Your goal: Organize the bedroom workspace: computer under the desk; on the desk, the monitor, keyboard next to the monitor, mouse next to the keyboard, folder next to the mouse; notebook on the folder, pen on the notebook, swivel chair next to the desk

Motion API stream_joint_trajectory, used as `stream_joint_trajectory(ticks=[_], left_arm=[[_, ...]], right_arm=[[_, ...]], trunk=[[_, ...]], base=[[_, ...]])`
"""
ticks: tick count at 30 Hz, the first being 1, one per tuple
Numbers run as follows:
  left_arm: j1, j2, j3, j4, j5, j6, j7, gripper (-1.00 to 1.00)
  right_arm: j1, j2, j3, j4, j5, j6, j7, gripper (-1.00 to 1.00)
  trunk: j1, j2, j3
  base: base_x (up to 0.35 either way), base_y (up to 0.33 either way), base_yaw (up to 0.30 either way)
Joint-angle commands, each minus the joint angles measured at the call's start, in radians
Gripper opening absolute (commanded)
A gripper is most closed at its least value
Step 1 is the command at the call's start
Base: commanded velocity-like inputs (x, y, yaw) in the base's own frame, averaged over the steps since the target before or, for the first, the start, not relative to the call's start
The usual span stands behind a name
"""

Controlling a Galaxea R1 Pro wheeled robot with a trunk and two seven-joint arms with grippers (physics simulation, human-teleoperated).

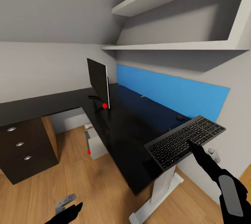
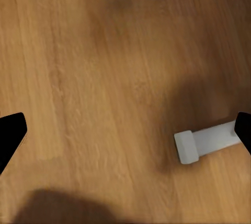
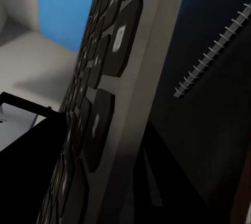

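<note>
Clearly the right end effector [image 1: 194, 146] is clamped on the near edge of the slim dark-grey keyboard with black keys [image 1: 184, 139], holding it tilted above the end of the L-shaped black worktop [image 1: 122, 126]. Carrying the keyboard is the step in hand; next it likely needs lowering flat beside the thin black monitor [image 1: 98, 82], well apart up the worktop. The left end effector [image 2: 125, 132] hangs spread open and empty over the wood plank floor [image 2: 94, 78].
</note>
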Motion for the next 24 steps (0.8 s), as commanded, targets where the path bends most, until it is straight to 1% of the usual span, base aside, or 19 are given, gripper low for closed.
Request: stream_joint_trajectory(ticks=[1, 19, 24], left_arm=[[0.000, 0.000, -0.001, -0.002, 0.011, 0.004, 0.006, 1.00], [0.000, 0.000, -0.003, -0.001, 0.011, 0.004, 0.006, 1.00], [0.000, 0.000, -0.004, -0.001, 0.011, 0.004, 0.006, 1.00]], right_arm=[[-0.001, 0.001, -0.002, 0.000, -0.002, 0.007, 0.002, -1.00], [-0.001, -0.001, -0.002, -0.001, -0.002, 0.007, 0.002, -1.00], [-0.001, -0.001, -0.003, -0.001, -0.001, 0.007, 0.002, -1.00]], trunk=[[0.000, -0.001, 0.000], [0.000, -0.001, 0.012], [0.000, -0.001, 0.013]], base=[[0.034, 0.327, -0.226], [0.003, 0.335, -0.227], [0.116, 0.283, -0.249]])
